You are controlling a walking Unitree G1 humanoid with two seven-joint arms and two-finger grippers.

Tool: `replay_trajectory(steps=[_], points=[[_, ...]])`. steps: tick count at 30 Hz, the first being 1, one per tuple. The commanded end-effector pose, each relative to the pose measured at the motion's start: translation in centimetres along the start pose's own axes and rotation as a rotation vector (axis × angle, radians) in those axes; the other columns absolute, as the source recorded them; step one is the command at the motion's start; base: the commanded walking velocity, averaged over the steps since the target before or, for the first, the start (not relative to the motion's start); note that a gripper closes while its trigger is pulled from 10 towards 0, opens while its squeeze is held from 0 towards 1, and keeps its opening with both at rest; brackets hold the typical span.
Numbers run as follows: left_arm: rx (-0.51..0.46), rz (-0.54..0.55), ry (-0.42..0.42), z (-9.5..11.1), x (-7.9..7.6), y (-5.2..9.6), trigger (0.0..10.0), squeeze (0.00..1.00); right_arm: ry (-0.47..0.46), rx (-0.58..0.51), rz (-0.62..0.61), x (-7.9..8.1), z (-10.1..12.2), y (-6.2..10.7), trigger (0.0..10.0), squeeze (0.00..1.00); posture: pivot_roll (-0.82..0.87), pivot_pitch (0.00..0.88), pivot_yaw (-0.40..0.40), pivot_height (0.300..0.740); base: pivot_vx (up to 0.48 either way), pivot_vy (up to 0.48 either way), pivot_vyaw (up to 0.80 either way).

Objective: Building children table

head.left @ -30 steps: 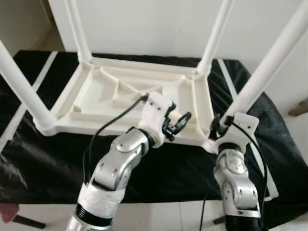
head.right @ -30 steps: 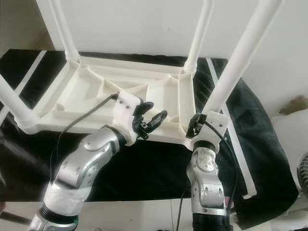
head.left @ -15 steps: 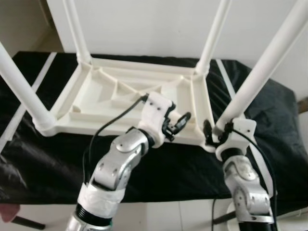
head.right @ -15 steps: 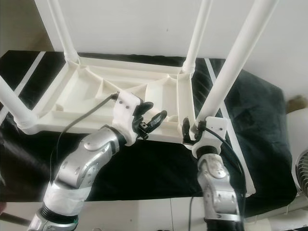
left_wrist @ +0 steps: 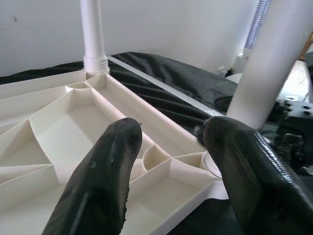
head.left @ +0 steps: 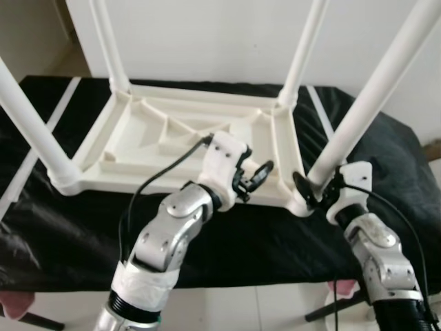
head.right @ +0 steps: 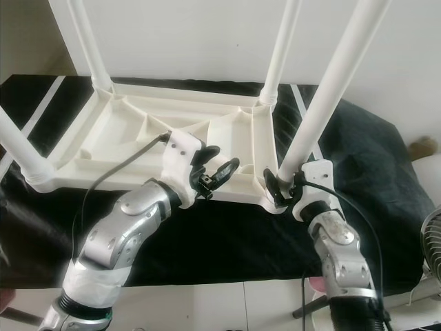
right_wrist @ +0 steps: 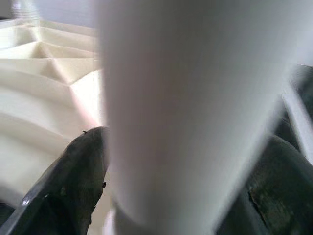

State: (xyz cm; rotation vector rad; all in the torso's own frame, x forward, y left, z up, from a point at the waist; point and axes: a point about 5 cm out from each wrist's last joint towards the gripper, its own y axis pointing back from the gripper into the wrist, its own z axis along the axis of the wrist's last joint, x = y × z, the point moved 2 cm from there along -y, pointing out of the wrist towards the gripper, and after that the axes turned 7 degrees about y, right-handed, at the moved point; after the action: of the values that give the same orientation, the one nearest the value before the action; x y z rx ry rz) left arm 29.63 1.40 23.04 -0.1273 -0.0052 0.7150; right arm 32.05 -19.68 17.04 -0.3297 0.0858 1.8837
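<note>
**Table leg gripped at its base**

The white table [head.left: 186, 131] is laid upside down on a black cloth [head.left: 227, 241], its four legs pointing up. The near right leg [head.left: 372, 96] is clasped low down, just above its socket, between the fingers of the right gripper [head.left: 313, 193]. Beside it, the left gripper [head.left: 253, 176] is held over the table's near rim, fingers [left_wrist: 105, 176] spread and empty.

Bright room, plain white wall [head.left: 220, 34]
A black glossy wrinkled cloth [head.left: 69, 227] with white stripes covers the desk; pale tiled floor [head.left: 262, 310] lies below; daylight is soft and even.
</note>
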Motion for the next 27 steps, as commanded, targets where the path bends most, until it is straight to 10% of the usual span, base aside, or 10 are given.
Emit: replay_trajectory(steps=[1,2,3,4,5,18,19,27], points=[[0.005,-0.009,-0.003,-0.1,-0.1,-0.2,10.0,0.0,0.015,-0.001,0.034,0.0,-0.2,-0.1,8.1,0.0,-0.13,0.121,-0.014,0.74,0.0,0.0,0.0],[0.005,-0.009,-0.003,-0.1,-0.1,-0.2,10.0,0.0,0.015,-0.001,0.034,0.0,-0.2,-0.1,8.1,0.0,-0.13,0.121,-0.014,0.74,0.0,0.0,0.0],[0.005,-0.011,-0.005,0.0,-0.1,-0.3,10.0,0.0,0.02,0.0,0.052,0.0,-0.2,-0.2,2.4,0.0,-0.13,0.119,-0.012,0.74,0.0,0.0,0.0],[0.004,-0.012,-0.006,0.0,-0.1,-0.3,10.0,0.0,0.02,0.004,0.064,0.0,-0.4,-0.4,2.4,0.0,-0.13,0.118,-0.011,0.74,0.0,0.0,0.0],[0.004,-0.013,-0.007,0.0,-0.1,-0.3,10.0,0.0,0.016,0.01,0.072,0.0,-0.5,-0.4,0.0,0.0,-0.13,0.117,-0.011,0.74,0.0,0.0,0.0],[0.001,-0.016,-0.005,0.0,-0.2,-0.3,10.0,0.0,-0.044,0.047,0.051,-0.4,-2.0,0.1,0.0,0.0,-0.14,0.117,-0.013,0.74,0.0,0.0,0.0],[0.0,-0.017,-0.004,0.0,-0.3,-0.3,10.0,0.0,-0.053,0.05,0.038,-0.4,-2.0,0.2,10.0,0.0,-0.14,0.116,-0.013,0.74,0.0,0.0,0.0],[0.0,-0.018,-0.003,0.0,-0.2,-0.3,10.0,0.0,-0.086,0.068,-0.089,-0.4,-2.3,0.3,10.0,0.0,-0.15,0.115,-0.017,0.74,0.0,0.0,0.0]])
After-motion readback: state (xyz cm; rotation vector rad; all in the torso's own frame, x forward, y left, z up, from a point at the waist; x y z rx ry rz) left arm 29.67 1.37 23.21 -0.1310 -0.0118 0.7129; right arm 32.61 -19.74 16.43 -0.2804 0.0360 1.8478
